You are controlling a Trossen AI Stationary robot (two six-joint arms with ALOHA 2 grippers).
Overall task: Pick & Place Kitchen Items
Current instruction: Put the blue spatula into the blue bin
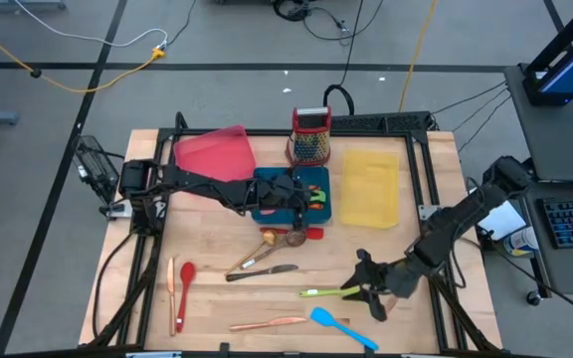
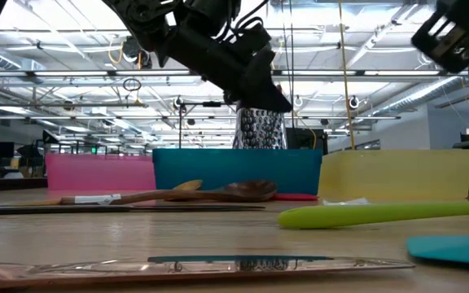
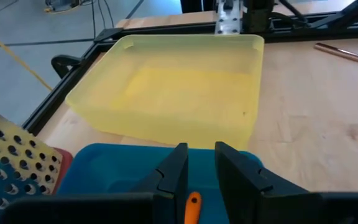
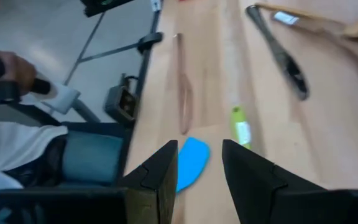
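Note:
My left gripper [image 1: 304, 195] [image 3: 201, 155] hovers open over the blue tray [image 1: 267, 211], which holds an orange utensil [image 3: 193, 206] and a green one [image 1: 318, 192]. My right gripper [image 1: 369, 285] [image 4: 199, 155] stands open above the near right of the table. It is over the handle of a green spatula [image 1: 321, 291] [image 4: 239, 127] and beside a blue spatula [image 1: 341, 326] [image 4: 190, 163]. Both spatulas lie flat on the wood. Neither gripper has anything between its fingers.
A copper knife [image 1: 267, 323], a red spoon [image 1: 184, 279], an orange spatula [image 1: 171, 291], a black knife [image 1: 262, 271] and wooden spoons [image 1: 267, 244] lie on the table. At the back stand a pink tray [image 1: 217, 151], a yellow tray [image 1: 369, 187] and a grater [image 1: 311, 136]. A person's hand [image 4: 11, 68] shows beyond the table's edge.

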